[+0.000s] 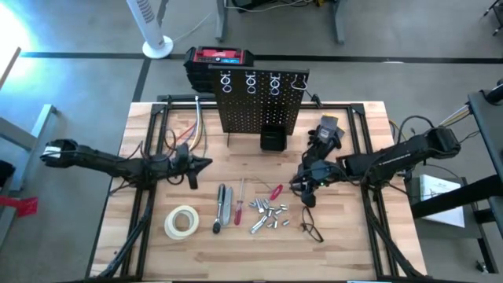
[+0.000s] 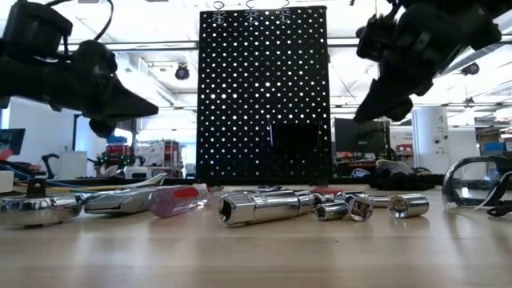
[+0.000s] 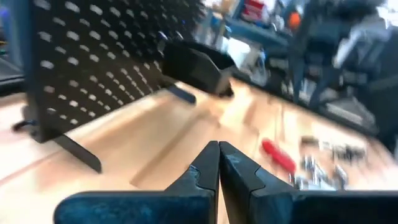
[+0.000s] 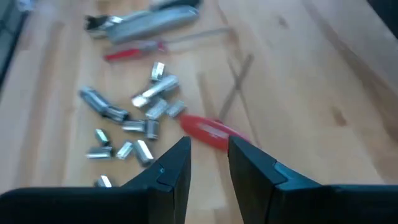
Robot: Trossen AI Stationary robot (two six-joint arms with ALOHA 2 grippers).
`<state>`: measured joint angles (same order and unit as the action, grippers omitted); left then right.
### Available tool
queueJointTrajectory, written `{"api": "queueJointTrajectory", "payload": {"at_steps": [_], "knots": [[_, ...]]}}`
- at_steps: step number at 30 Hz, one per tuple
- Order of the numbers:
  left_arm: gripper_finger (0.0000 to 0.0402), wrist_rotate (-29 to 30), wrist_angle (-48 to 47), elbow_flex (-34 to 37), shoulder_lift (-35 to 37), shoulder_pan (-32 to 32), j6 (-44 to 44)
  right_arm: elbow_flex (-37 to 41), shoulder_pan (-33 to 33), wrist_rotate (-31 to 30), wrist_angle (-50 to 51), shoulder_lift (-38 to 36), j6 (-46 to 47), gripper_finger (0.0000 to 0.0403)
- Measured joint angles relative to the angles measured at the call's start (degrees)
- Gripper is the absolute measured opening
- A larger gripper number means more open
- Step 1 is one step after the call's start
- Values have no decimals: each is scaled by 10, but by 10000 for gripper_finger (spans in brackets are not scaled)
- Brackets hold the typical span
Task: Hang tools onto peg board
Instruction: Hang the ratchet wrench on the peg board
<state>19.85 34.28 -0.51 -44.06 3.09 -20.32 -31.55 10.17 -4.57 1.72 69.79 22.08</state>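
The bench [image 1: 346,244] carries the upright black peg board [image 1: 259,106], its small black bin [image 1: 273,139] showing nothing inside. The tools [image 1: 267,212] lie in front, red-handled and silvery. Left gripper [image 3: 218,163] fingers are pressed together; right gripper [image 4: 208,162] fingers are spread over a red handle [image 4: 208,132].

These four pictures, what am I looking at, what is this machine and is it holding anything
Two robot arms work at a wooden table. One picture looks down from above, one looks level across the tabletop, and two come from cameras on the wrists. The left gripper is shut and empty. The right gripper is open above a red-handled tool, holding nothing. A tape roll, grey metal tools and silvery bits lie on the wood. The black peg board stands behind them.
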Motion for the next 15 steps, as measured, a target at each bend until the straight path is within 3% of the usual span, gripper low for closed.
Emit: {"api": "queueJointTrajectory", "payload": {"at_steps": [8, 15], "knots": [[0, -16, 13, 0, -46, 48, 82, 0, 20, 2, -71, 49, -77, 107], [21, -30, 11, -1, -95, 49, 5, -10, 17, -11, -72, 86, -106, 121]]}}
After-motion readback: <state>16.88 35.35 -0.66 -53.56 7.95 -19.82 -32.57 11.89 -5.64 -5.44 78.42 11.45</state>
